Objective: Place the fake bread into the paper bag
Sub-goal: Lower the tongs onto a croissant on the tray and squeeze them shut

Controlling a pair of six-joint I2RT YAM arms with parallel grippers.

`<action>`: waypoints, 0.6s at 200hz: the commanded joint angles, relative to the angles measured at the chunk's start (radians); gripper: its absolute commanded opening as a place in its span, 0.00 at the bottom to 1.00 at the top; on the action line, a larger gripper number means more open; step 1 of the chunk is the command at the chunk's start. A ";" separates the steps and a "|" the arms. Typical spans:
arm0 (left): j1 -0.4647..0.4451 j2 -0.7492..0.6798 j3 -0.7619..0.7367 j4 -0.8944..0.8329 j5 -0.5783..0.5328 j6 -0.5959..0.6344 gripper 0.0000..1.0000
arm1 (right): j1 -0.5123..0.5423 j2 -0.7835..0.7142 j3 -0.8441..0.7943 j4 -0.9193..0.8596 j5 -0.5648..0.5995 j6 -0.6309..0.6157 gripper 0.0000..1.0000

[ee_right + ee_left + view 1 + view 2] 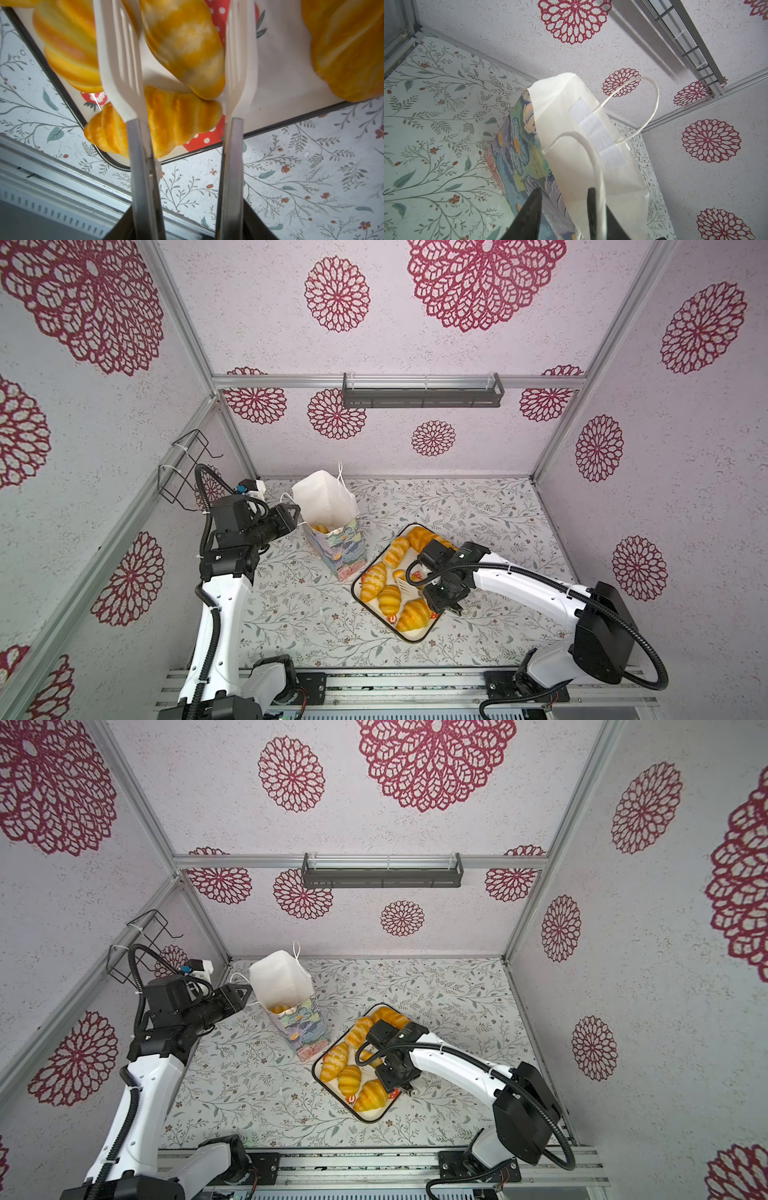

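Observation:
The paper bag (337, 549) stands upright at the back left with its white mouth open, and a piece of fake bread (321, 528) lies at its bottom. My left gripper (564, 191) is open, its jaws astride the bag's near rim beside a cord handle (598, 176). Several croissants (374, 581) and a long twisted loaf (423, 537) lie on the strawberry-print tray (415, 640). My right gripper (187, 216) is shut on metal tongs (230, 155). Their white slotted tips (118, 68) sit on either side of a small croissant (182, 49) over the tray.
A black wire basket (183, 468) hangs on the left wall near the left arm. A dark shelf (422, 396) is fixed high on the back wall. Aluminium posts frame the corners. A metal rail (374, 693) runs along the table's front edge.

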 commanded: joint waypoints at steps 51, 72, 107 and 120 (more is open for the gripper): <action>0.000 -0.008 -0.001 0.021 0.010 -0.003 0.40 | 0.010 0.000 0.033 -0.011 0.058 -0.005 0.51; -0.001 -0.008 -0.002 0.021 0.010 -0.002 0.40 | 0.011 -0.003 0.033 -0.012 0.069 -0.005 0.46; -0.001 -0.007 -0.003 0.021 0.009 -0.003 0.40 | 0.011 -0.022 0.035 -0.023 0.094 -0.001 0.37; 0.000 -0.007 -0.003 0.021 0.008 -0.003 0.41 | 0.011 -0.031 0.035 -0.034 0.104 0.001 0.35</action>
